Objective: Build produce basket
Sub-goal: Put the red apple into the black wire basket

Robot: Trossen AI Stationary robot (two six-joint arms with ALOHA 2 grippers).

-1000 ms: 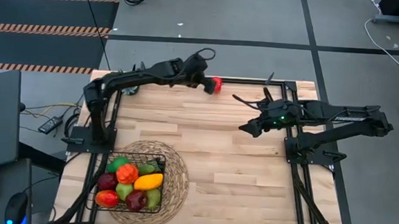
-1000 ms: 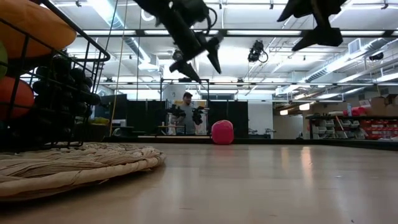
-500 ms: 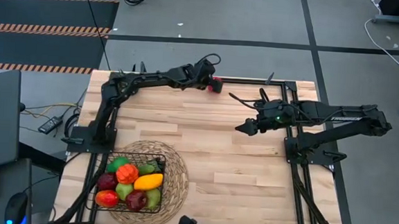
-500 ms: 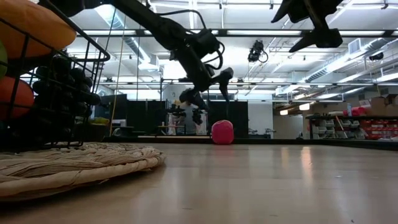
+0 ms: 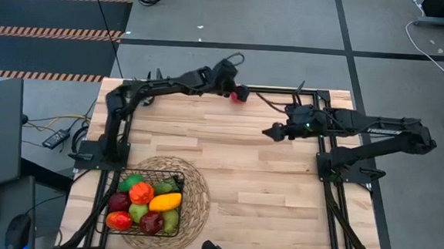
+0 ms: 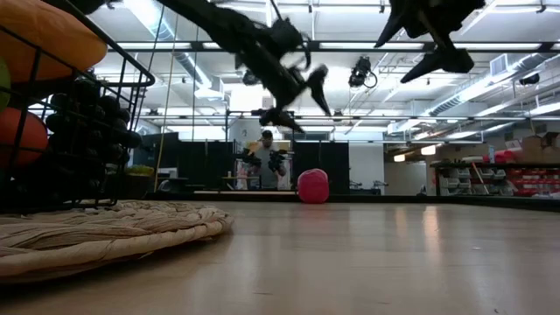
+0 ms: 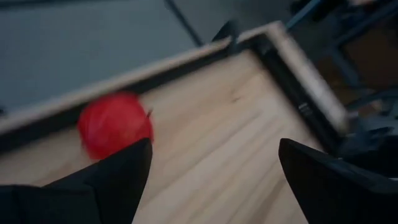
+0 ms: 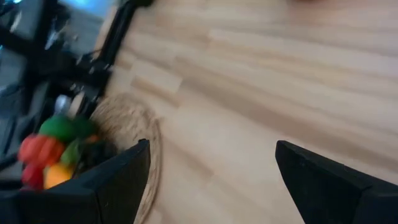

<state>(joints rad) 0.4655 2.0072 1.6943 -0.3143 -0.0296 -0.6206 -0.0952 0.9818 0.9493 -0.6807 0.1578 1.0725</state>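
Observation:
A red apple (image 5: 240, 95) rests on the table at its far edge, near the middle; it also shows in the low view (image 6: 312, 185) and in the left wrist view (image 7: 115, 130). My left gripper (image 5: 234, 90) is open and hangs above the apple without touching it (image 6: 296, 94). My right gripper (image 5: 271, 132) is open and empty, high over the table's far right part (image 6: 429, 48). The black wire basket (image 5: 181, 185) stands on a round woven mat (image 5: 196, 200) at the near left and holds several fruits and vegetables.
A black frame rail (image 5: 286, 90) runs along the far edge behind the apple. The arm bases stand at the left (image 5: 97, 152) and right (image 5: 347, 167). Bare wood lies between the basket and the apple. A person stands in the room beyond the table (image 6: 265, 157).
My left gripper has dropped toward the red apple and then risen a little, staying open over it. My right gripper has shifted slightly toward the far edge. The apple has stayed in place.

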